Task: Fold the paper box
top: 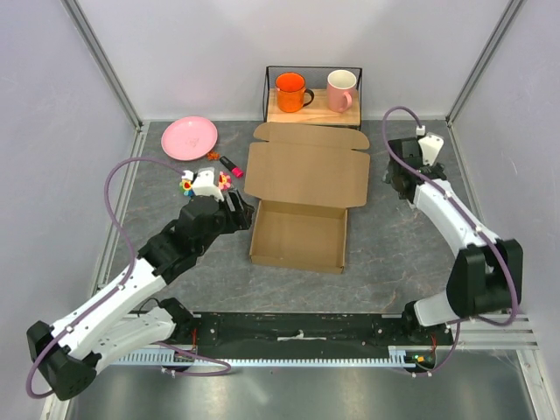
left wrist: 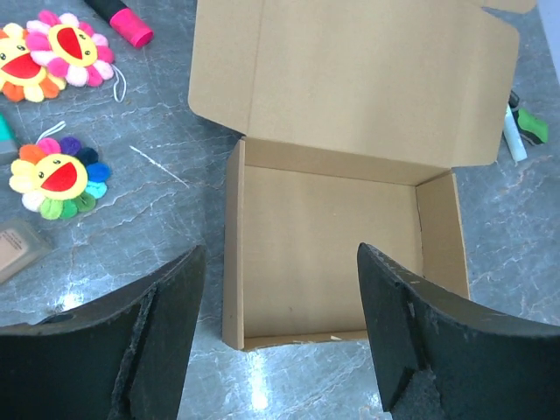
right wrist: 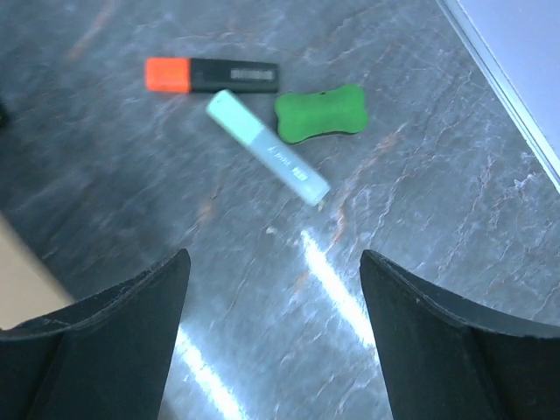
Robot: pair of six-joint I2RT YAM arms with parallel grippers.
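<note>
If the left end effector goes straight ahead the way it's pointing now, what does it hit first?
Most likely the paper box: its nearest side wall lies straight ahead of the open left end effector. Exact depth is unclear.

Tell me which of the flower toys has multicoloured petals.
The rainbow flower toy, lying alone in the left wrist view. The pink-petalled toy and the orange-petalled toy overlap farther back, each with petals of just two colours.
</note>
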